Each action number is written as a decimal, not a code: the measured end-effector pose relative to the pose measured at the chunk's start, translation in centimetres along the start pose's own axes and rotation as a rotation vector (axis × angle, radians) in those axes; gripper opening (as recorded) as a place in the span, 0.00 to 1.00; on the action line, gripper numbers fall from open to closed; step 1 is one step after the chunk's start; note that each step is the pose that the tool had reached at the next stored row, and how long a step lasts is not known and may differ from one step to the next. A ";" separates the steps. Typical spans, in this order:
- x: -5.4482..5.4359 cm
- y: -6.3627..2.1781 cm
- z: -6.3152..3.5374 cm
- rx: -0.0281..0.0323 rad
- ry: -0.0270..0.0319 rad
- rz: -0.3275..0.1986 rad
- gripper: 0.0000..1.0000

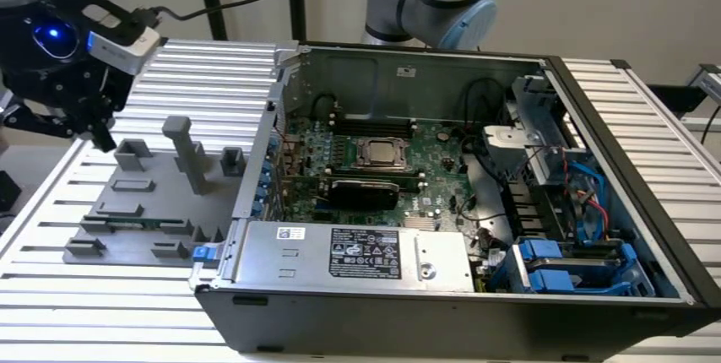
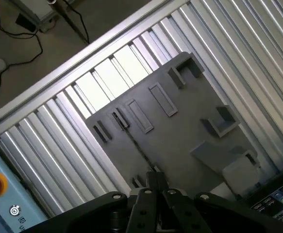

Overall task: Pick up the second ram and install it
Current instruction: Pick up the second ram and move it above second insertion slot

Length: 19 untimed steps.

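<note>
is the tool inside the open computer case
No, the black tool hangs near the grey plastic parts tray, to the exterior view's left of the open black metal computer case.

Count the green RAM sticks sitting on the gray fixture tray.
1: a green RAM stick sits in a slot of the gray fixture tray, near its front edge; raised posts could hide others.

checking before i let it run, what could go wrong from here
1. The gripper is shut above the gray fixture; lowered like that, it may press on the ram instead of straddling it.
2. The tall post stands near the ram and might get bumped.
</note>
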State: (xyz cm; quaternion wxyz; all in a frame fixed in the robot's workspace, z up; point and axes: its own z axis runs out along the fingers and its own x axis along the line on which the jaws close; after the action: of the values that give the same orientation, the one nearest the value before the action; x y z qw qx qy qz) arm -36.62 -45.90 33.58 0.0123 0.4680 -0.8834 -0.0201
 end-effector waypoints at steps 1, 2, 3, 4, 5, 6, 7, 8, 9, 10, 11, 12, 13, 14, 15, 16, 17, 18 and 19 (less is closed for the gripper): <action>0.0 0.00 0.05 0.0001 0.0007 -0.018 0.11; 0.0 0.00 0.09 0.0001 0.0016 -0.036 0.11; 0.0 0.00 0.12 0.0002 0.0026 -0.054 0.11; 0.0 -0.01 0.15 0.0002 0.0034 -0.072 0.11; 0.0 -0.01 0.19 0.0003 0.0042 -0.091 0.11; 0.0 -0.01 0.22 0.0003 0.0051 -0.110 0.11; 0.0 -0.01 0.25 0.0004 0.0060 -0.127 0.11; 0.0 -0.01 0.29 0.0005 0.0068 -0.145 0.11; 0.0 -0.02 0.32 0.0005 0.0076 -0.164 0.11; 0.0 -0.02 0.35 0.0005 0.0085 -0.182 0.11; 0.0 -0.02 0.38 0.0006 0.0094 -0.200 0.11; 0.0 -0.02 0.41 0.0006 0.0102 -0.218 0.11; 0.0 -0.02 0.44 0.0007 0.0111 -0.236 0.11; 0.0 -0.02 0.48 0.0007 0.0119 -0.254 0.11; 0.0 -0.02 0.51 0.0008 0.0128 -0.272 0.11; 0.0 -0.03 0.56 0.0010 0.0134 -0.290 0.11; 0.0 -0.03 0.60 0.0010 0.0143 -0.308 0.11; 0.0 -0.03 0.65 0.0012 0.0153 -0.328 0.11; 0.0 -0.03 0.70 0.0013 0.0160 -0.346 0.11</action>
State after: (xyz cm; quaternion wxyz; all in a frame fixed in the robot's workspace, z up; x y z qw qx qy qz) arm -36.62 -45.90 32.88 0.0154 0.6132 -0.7896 -0.0176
